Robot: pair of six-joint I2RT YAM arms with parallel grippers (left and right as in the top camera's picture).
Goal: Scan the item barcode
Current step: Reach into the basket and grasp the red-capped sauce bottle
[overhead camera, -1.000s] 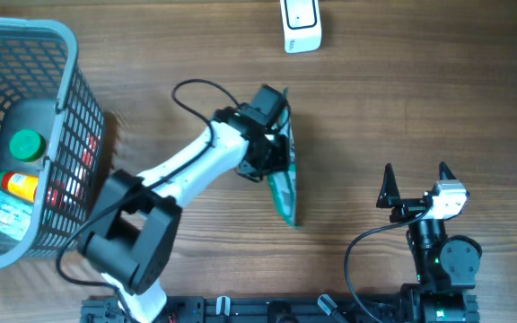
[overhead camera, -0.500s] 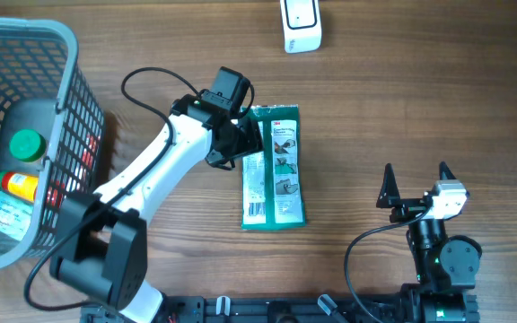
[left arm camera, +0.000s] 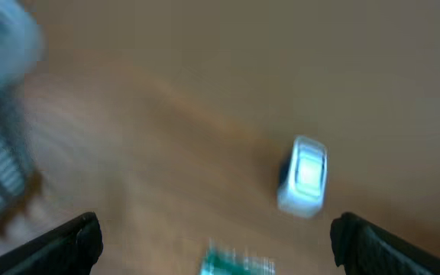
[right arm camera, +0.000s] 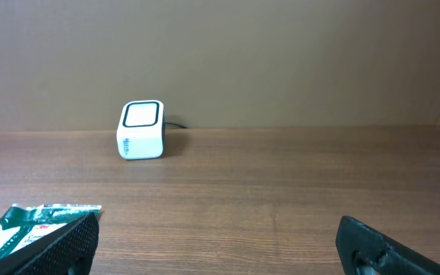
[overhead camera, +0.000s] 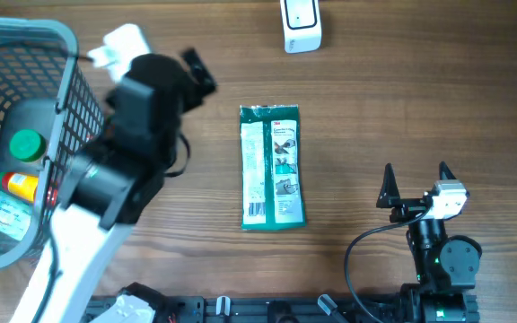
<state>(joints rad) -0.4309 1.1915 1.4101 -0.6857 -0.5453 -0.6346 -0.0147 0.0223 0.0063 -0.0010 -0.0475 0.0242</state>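
The left wrist view reaches us smeared: the scanner (left arm camera: 304, 176) is a soft white blob, the basket (left arm camera: 2, 46) a grey streak at the left edge, the green packet (left arm camera: 235, 265) cut by the near edge. Overhead, the blurred left arm (overhead camera: 137, 108) hides part of the basket's right wall; we cannot read the green packet's print.

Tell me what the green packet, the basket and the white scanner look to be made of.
Green packet: probably thin plastic film, slightly glossy, with printed panels and a crimped end.
Basket: moulded plastic, matte grey-blue, with open grid walls and a thick rim.
Scanner: hard white plastic by its smooth, rounded casing; the dark-framed top window could be glass or plastic.
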